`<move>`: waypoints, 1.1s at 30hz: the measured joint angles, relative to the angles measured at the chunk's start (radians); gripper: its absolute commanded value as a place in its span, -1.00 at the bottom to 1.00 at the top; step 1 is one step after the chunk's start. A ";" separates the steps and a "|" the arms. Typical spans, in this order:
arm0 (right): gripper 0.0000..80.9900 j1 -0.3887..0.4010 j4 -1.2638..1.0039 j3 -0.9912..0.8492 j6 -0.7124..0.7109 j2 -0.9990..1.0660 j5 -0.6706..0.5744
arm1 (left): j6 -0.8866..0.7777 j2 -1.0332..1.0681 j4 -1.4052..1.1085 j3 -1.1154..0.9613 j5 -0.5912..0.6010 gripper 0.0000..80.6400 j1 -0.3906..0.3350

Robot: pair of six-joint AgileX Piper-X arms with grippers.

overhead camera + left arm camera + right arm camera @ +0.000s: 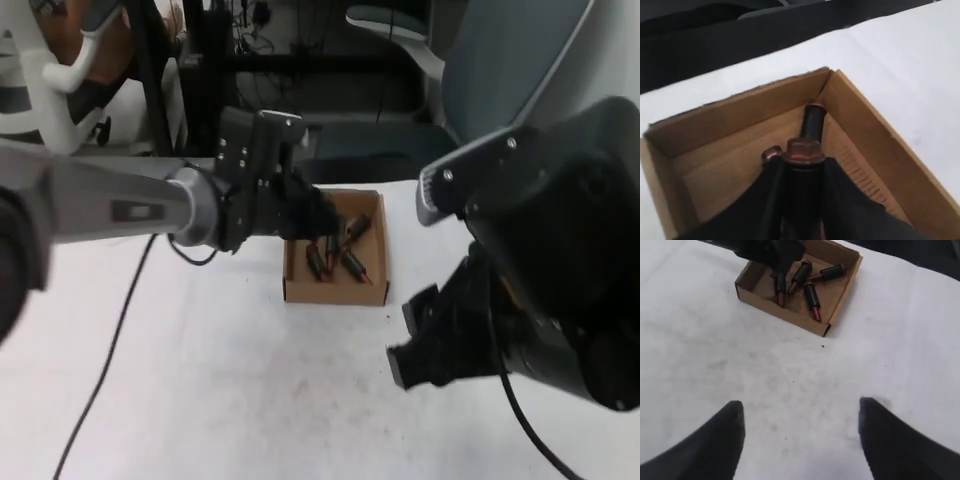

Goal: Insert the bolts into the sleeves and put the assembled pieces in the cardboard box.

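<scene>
**Left gripper holds a piece in the box, right gripper waits apart**

The left gripper is down inside the box, its 2 dark fingers pinching a piece: a black sleeve with a coppery hex head. The piece points toward one corner of the box. I cannot tell whether it touches the box floor. A 2nd coppery head peeks out just beside it.

From behind the arms, the left arm comes in from the left over the white table, and the left gripper hangs above the far-left part of the box. Dark pieces lie inside the box.

The right wrist view shows 4 pieces in the box. 1 sits right at the tip of the left gripper, and the other 3 lie close by, at different angles.

The right gripper is spread wide and holds nothing. It hovers over bare table, well apart from the box. In the high view the right gripper is to the right of the box and nearer the camera.
</scene>
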 measured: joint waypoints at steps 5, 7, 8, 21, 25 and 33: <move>0.50 -0.011 -0.025 0.001 0.000 -0.007 -0.006 | 0.000 0.034 0.006 -0.042 0.037 0.74 0.000; 0.50 -0.032 -0.039 0.002 -0.017 -0.007 -0.011 | -0.015 0.034 0.002 -0.049 0.041 0.74 0.000; 0.50 -0.046 -0.053 0.004 -0.038 -0.007 -0.016 | -0.029 0.030 0.000 -0.050 0.044 0.74 0.002; 0.01 -0.478 -0.267 0.094 -0.199 -0.025 -0.207 | 0.105 -0.362 0.308 -0.008 0.107 -0.95 0.171; -0.15 -0.536 -0.321 0.132 -0.199 -0.117 -0.232 | 0.141 -0.575 0.329 0.112 0.107 -0.96 0.295; -1.00 -0.503 -0.335 0.307 -0.134 -0.406 -0.235 | 0.149 -0.992 0.290 0.478 0.103 -0.96 0.414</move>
